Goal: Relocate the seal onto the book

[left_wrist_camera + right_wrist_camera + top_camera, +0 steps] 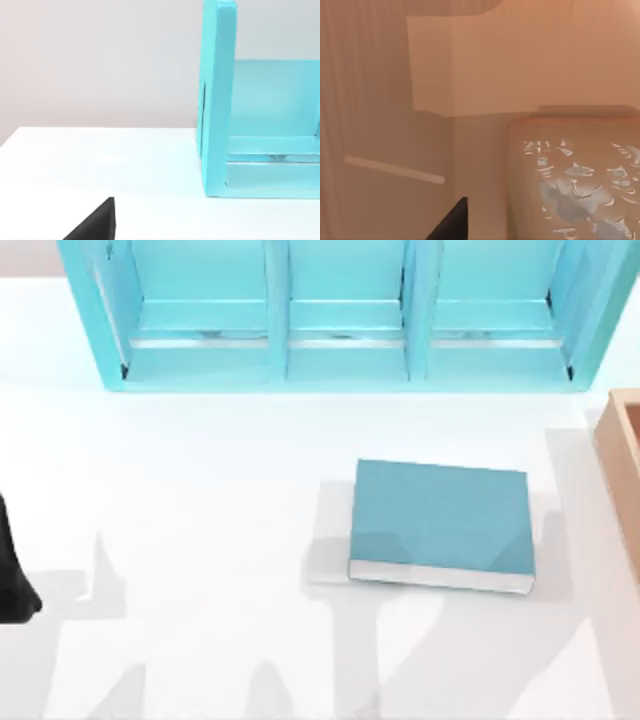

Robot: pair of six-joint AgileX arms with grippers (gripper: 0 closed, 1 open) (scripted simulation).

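The book point(440, 520), teal with white page edges, lies flat on the white table right of the middle. The seal point(575, 180) is a tan-brown block with flaky pale patches on its face, seen close up in the right wrist view among orange-brown wooden walls point(520, 60). A dark fingertip point(454, 220) of my right arm hangs just beside the seal, and I cannot tell whether it touches. My left arm point(12, 575) is parked at the table's left edge, and one dark fingertip point(97, 222) of it hovers over bare table.
A large light-blue shelf unit point(340, 350) runs along the back of the table. An orange-brown wooden box point(622, 460) stands at the right edge, close to the book. White tabletop point(200, 520) stretches left of the book.
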